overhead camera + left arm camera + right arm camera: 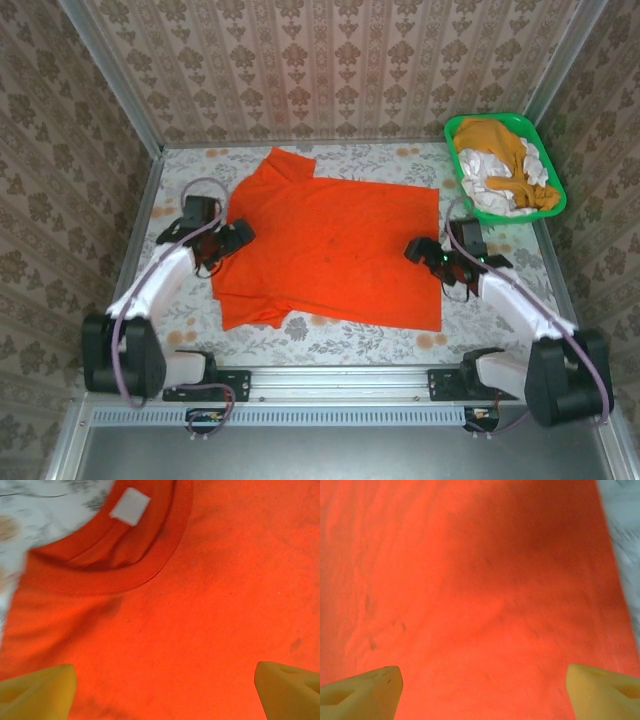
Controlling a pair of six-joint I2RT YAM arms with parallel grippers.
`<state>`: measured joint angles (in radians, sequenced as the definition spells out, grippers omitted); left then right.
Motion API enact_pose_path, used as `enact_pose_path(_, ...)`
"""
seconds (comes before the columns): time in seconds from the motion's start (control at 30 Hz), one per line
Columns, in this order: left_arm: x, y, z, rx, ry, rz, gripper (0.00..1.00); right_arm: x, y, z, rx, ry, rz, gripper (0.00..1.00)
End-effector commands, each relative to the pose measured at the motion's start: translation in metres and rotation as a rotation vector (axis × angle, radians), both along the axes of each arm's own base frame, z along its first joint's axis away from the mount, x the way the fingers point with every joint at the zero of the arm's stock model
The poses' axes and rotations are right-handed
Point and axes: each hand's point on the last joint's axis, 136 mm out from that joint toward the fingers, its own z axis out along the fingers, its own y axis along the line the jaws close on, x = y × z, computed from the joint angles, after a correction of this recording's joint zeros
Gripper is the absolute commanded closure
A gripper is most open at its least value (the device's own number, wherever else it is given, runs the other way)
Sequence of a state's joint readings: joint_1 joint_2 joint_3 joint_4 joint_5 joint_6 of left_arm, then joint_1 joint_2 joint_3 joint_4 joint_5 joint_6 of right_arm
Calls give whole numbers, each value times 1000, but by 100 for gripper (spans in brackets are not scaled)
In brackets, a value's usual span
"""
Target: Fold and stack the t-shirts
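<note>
yellow fingers [37, 692] of the left tool [162, 697] stand wide apart with nothing between them, over the red-orange t-shirt [210, 630] and just short of its collar [125, 582] and white label [130, 506]. the right tool [482, 692] is spread the same way, holding nothing, over the other end of the cloth near the hem [612, 580].

the shirt lies spread flat across the middle of the tabletop [350, 345], collar toward the left arm and hem toward the right, not yet folded. at the far right corner a green basket [500, 118] holds a mustard t-shirt [495, 140] and a white t-shirt [490, 195], waiting their turn.

the risk lies in the pinch. if a tool closes on the top layer alone, the back of the shirt would likely stay down and the fold would come out bunched. the collar rib looks thicker than the hem, so one side may slip free sooner. if the two arms lift unevenly, the cloth could skew or drag across the tabletop, leaving a crooked base for the stack.
</note>
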<state>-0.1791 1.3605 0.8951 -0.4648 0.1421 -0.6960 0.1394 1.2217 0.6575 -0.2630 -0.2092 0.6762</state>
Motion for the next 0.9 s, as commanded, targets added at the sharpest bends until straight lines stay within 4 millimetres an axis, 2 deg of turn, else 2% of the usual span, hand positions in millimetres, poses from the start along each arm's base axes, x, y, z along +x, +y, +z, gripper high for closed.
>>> enact_pose_path(0.0,47,-25,4,-21,-99,-73,7,44,4,2,-78,-88,9,15)
enact_pose_path(0.1,65,-33,-18,-50,-62,-58,7,64,12,-23,-76,-38,6,15)
enact_pose_path(0.2,76,-32,-33,-57,-41,-24,7,79,15,-40,-78,-5,0,15)
enact_pose_path(0.47,89,-16,-68,-39,35,41,7,113,6,-71,-108,68,-36,15)
enact_pose_path(0.7,101,-2,-83,-12,68,84,7,155,2,-73,-115,60,-59,15)
enact_pose_path(0.87,117,-4,-75,-24,42,83,7,183,7,-63,-106,37,-24,14)
